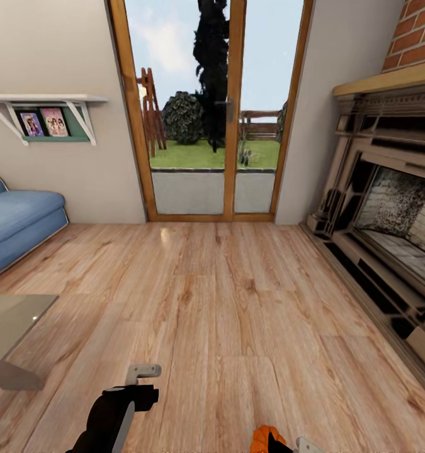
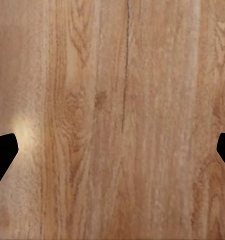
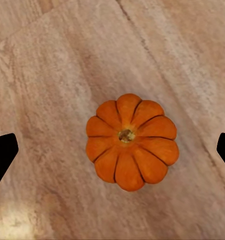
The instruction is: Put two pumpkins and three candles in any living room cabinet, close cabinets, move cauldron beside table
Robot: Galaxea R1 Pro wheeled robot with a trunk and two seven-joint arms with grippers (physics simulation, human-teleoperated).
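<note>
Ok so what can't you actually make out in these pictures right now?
- Head view: the pumpkin is cut off by the bottom edge, so not all of it is visible.
- Head view: the photos on the shelf are too small to read.

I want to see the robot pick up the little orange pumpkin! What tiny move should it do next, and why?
Probably lower the right tool straight down over the pumpkin. In the right wrist view the pumpkin lies on the wooden floor, stem up, about midway between the two wide-apart fingertips, and they are not touching it. So it looks lined up; going down before shutting seems the sensible step.
</note>
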